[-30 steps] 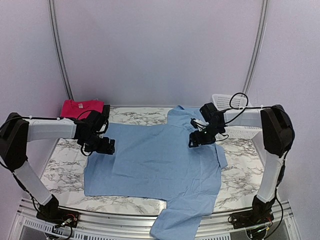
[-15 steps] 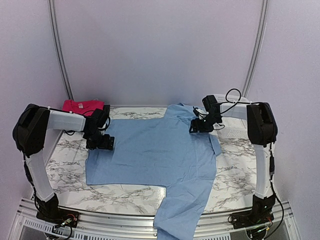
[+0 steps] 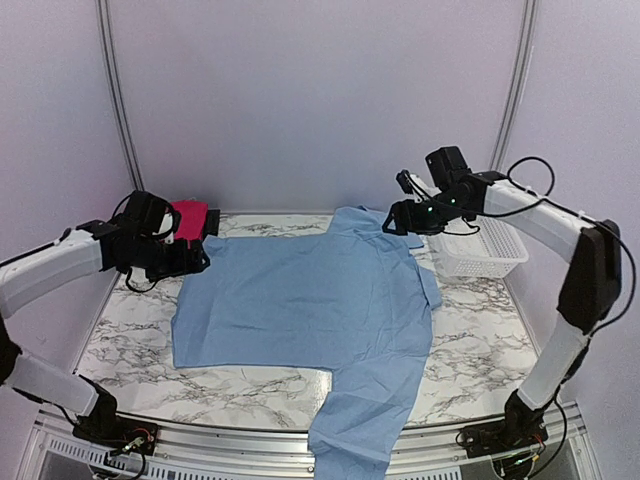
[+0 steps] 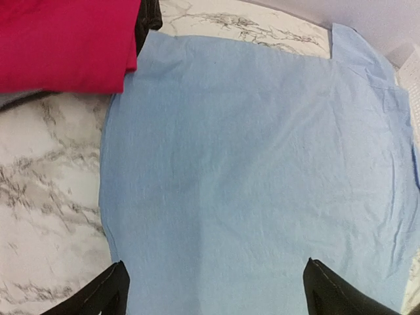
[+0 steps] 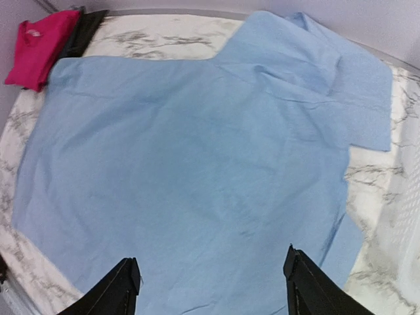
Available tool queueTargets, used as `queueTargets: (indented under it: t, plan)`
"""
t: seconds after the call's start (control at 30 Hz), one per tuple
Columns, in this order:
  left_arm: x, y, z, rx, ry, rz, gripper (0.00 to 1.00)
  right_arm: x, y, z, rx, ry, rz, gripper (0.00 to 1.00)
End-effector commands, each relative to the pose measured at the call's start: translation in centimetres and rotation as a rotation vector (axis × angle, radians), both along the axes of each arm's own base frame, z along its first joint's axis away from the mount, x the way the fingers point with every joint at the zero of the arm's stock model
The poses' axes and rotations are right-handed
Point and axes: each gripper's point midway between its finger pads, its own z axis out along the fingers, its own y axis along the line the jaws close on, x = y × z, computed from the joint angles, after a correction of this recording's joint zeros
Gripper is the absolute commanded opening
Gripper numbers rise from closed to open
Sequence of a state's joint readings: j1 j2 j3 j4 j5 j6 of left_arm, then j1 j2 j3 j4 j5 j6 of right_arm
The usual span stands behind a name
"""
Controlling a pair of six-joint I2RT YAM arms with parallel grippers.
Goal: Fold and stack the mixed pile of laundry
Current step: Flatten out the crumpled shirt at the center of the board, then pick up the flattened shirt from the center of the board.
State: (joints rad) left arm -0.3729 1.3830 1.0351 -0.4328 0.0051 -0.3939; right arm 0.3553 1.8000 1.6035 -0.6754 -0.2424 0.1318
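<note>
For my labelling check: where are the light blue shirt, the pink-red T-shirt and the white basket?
light blue shirt (image 3: 310, 300), top view, middle of its spread-out body.
pink-red T-shirt (image 4: 59, 39), left wrist view, middle of the red cloth.
white basket (image 3: 478, 262), top view, its near slatted wall.

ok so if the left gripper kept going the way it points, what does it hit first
Most likely the flat light blue collared shirt: the open left gripper aims at its middle, nothing in between, though the depth is hard to judge.
</note>
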Motion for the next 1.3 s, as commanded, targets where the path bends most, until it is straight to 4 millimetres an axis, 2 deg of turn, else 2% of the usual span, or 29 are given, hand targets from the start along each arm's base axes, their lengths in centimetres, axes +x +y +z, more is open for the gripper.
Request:
queueTargets:
  t: [0.0, 0.07, 0.2, 0.23, 0.4, 0.5, 0.67, 0.83, 1.07, 1.27]
  plan:
    - [-6.4, 0.6, -2.9, -0.138, 0.153, 0.082, 0.92, -9.1, 2.6, 0.1, 0.067, 0.117, 0.026, 0.7]
    - [-8.6, 1.2, -3.4, -0.169, 0.17, 0.114, 0.88, -12.6, 2.7, -0.8, 0.086, 0.17, 0.013, 0.7]
    - [-11.6, 1.8, -3.8, -0.211, 0.186, 0.161, 0.85, -19.3, 2.4, -3.6, 0.107, 0.286, -0.025, 0.68]
    - [-12.3, 1.9, -3.8, -0.216, 0.184, 0.164, 0.85, -21.3, 2.3, -5.1, 0.102, 0.335, -0.03, 0.67]
    - [-14.8, 1.9, -5.9, -0.202, 0.248, 0.173, 0.83, -28.8, 2.7, -9.0, -0.007, 0.44, 0.009, 0.65]
    - [-16.1, 2.1, -6.9, -0.163, 0.296, 0.2, 0.81, -31.6, 2.3, -10.2, -0.069, 0.484, 0.0, 0.64]
    - [-17.9, 2.4, -8.3, -0.169, 0.338, 0.268, 0.79, -35.1, 2.8, -12.3, -0.071, 0.549, 0.017, 0.6]
    - [-18.5, 2.6, -8.9, -0.163, 0.353, 0.264, 0.79, -36.2, 3.4, -13.4, -0.171, 0.493, 0.11, 0.6]
    - [-19.4, 2.8, -10.3, -0.1, 0.422, 0.235, 0.8, -34.3, 1.2, -14.5, -0.383, 0.376, 0.14, 0.63]
    - [-18.8, 3.0, -9.8, -0.113, 0.407, 0.285, 0.8, -34.2, 1.6, -16.0, -0.435, 0.363, 0.213, 0.61]
